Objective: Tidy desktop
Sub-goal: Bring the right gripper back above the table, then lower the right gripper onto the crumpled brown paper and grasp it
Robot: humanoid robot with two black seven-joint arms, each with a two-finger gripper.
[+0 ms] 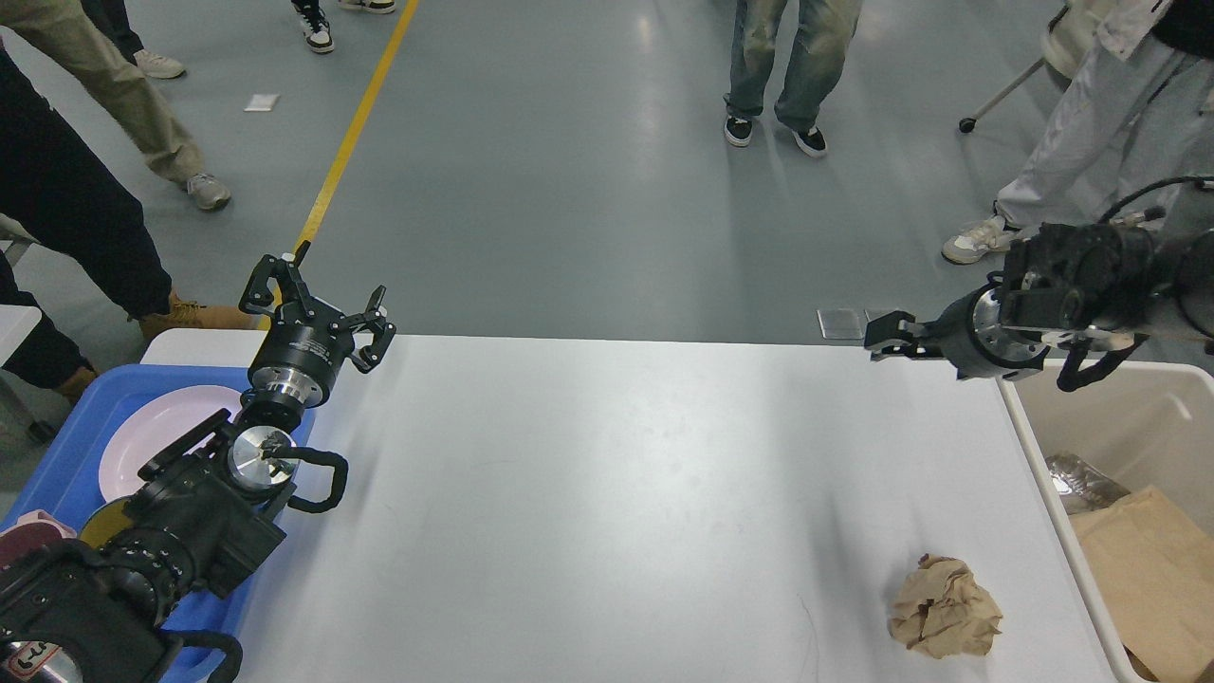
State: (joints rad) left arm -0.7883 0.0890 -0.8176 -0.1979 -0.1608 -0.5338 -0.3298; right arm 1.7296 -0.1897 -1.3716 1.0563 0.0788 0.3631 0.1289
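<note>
White tabletop (607, 493) filling centre frame; crumpled brown paper (944, 607) lower right, beside beige bin (1029, 427), presumably awaiting disposal. Left claw (327, 304) spread apart, empty; right claw (887, 339) state indiscernible.

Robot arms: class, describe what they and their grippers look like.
Both arms are black with silver metal rings at the wrist joints and looping black cables. The left gripper has two jointed black fingers. The right gripper is black too, seen small.
</note>
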